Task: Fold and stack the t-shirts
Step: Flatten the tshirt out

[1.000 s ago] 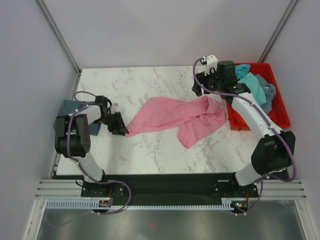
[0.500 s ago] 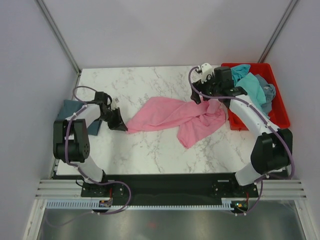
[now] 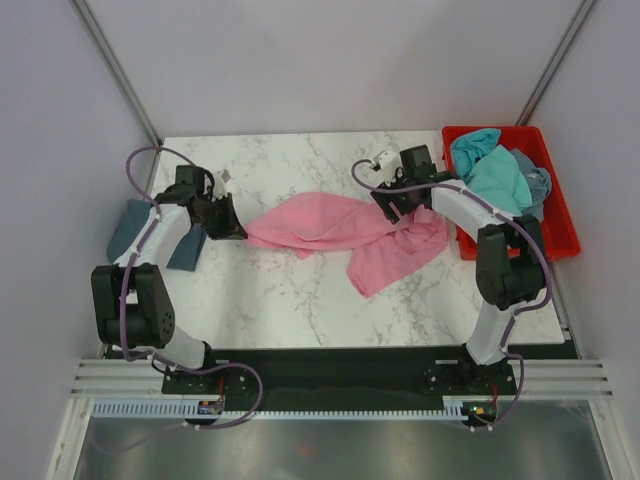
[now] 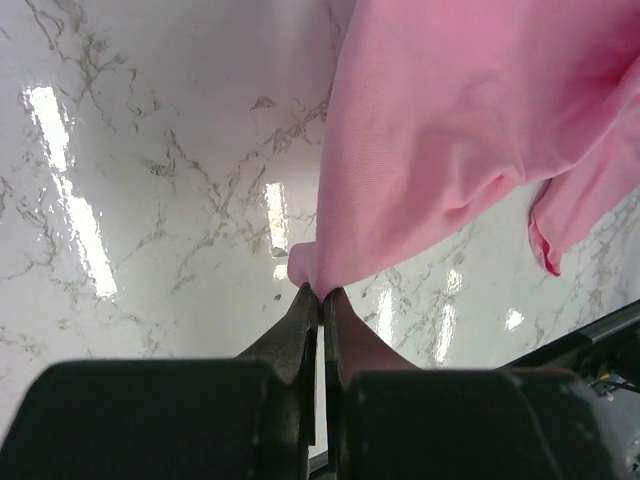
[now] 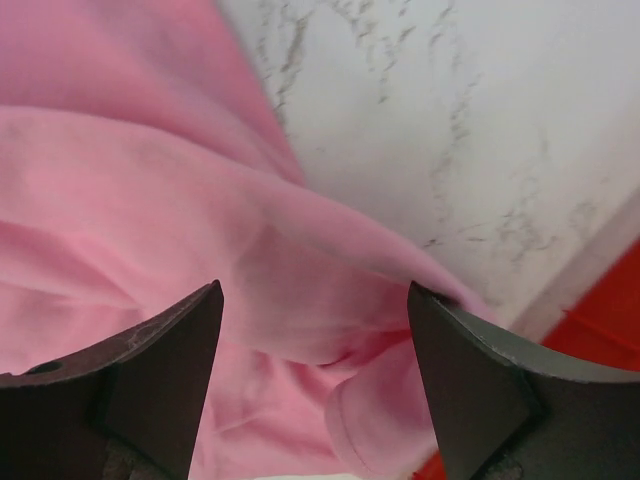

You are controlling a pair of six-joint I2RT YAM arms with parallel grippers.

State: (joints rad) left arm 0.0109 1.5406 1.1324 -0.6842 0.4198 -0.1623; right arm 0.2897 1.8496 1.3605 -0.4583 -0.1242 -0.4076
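The pink t-shirt (image 3: pixel 330 228) lies bunched across the middle of the marble table (image 3: pixel 300 300). My left gripper (image 3: pixel 236 222) is shut on its left end, pinching a fold of pink cloth (image 4: pixel 400 150) at the fingertips (image 4: pixel 318 293). My right gripper (image 3: pixel 392 205) is open over the shirt's right part, its fingers (image 5: pixel 175 350) apart with pink cloth (image 5: pixel 150 200) below them. A folded slate-blue shirt (image 3: pixel 135 228) lies at the table's left edge. Turquoise (image 3: pixel 490 170) and grey-blue (image 3: pixel 537 185) shirts sit in the red crate (image 3: pixel 560 230).
The red crate stands at the table's right edge, close to my right arm; its red wall shows in the right wrist view (image 5: pixel 600 310). Grey walls surround the table. Bare marble lies at the front and back of the table.
My left gripper has closed on the shirt's left end and lifted it. My right gripper has moved down and now hangs over the shirt's right part.
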